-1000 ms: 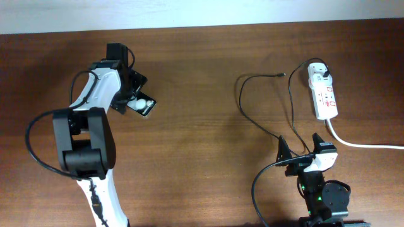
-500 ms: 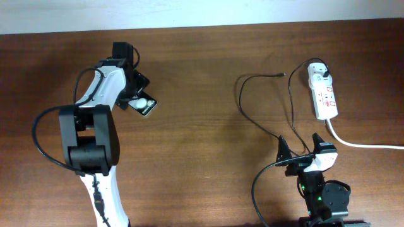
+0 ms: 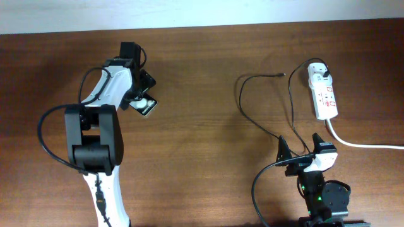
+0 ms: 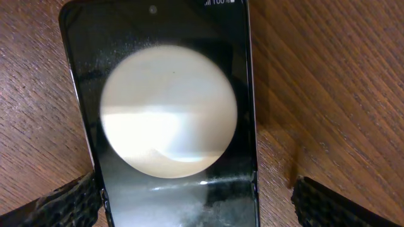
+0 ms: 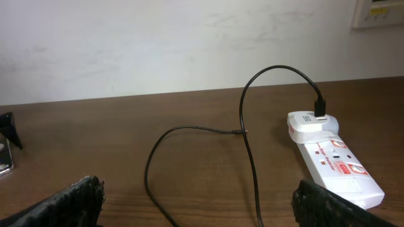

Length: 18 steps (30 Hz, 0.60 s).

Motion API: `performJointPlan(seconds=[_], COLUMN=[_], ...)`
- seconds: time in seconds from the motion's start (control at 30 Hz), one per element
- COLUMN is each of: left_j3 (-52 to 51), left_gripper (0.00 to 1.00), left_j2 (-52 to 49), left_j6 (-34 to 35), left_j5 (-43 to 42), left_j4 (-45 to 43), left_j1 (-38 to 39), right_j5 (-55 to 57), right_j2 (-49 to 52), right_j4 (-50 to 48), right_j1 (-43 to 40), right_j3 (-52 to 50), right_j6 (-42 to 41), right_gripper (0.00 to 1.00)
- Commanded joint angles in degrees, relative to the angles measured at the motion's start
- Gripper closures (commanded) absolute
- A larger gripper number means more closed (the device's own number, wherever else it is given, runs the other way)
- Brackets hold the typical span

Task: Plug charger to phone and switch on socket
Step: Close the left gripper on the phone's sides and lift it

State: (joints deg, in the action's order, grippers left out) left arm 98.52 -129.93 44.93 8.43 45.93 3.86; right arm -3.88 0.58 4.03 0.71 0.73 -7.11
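The phone (image 3: 147, 105) lies flat on the table at the far left, black and glossy with white glare spots. In the left wrist view the phone (image 4: 170, 120) fills the middle of the frame. My left gripper (image 4: 196, 205) is open and straddles its near end, with the left finger at the phone's edge and the right finger a little apart; from overhead the left gripper (image 3: 137, 94) covers part of the phone. The charger cable (image 3: 242, 104) loops from its dark tip (image 3: 279, 74) to a white plug (image 3: 319, 74) in the socket (image 3: 325, 98). My right gripper (image 3: 302, 149) is open and empty, near the cable.
A thick white cord (image 3: 363, 144) runs from the socket off the right edge. In the right wrist view the cable (image 5: 247, 151) arcs over bare wood between the fingers, the socket (image 5: 338, 165) lies at the right, and a pale wall stands behind.
My left arm has swung a little to the right and farther over the phone. The right arm, cable and socket have not moved.
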Motion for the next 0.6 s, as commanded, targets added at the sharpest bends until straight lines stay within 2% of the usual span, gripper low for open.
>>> performJointPlan(seconds=[0.0,0.17,0.2,0.3,0.57], left_j3=[-3.0,-3.0,-3.3,-6.0,-9.7], left_gripper=[0.01,0.0,0.06,0.07,0.2], left_j2=[-5.2,-5.2,-5.2,-5.2,-5.2], left_j6=[0.1,0.2,0.2,0.2,0.2], left_j5=[-3.8,-3.2,-3.2,-3.2,-3.7], left_j4=[0.6,2.9,3.1,2.6,2.1], left_j1=[0.3,0.3,0.3,0.3,0.3], right_j5=[0.3,0.3,0.3,0.3,0.3], right_j2=[-0.4,-0.4,-0.4,-0.4,-0.4], right_j4=[0.1,0.1,0.1,0.1,0.1], right_j1=[-0.3,-0.3,-0.3,-0.3,-0.3], right_j3=[-0.4,-0.4,-0.4,-0.4,-0.4], right_j6=[0.0,0.0,0.0,0.0,0.0], right_gripper=[0.01,0.01,0.01,0.01,0.01])
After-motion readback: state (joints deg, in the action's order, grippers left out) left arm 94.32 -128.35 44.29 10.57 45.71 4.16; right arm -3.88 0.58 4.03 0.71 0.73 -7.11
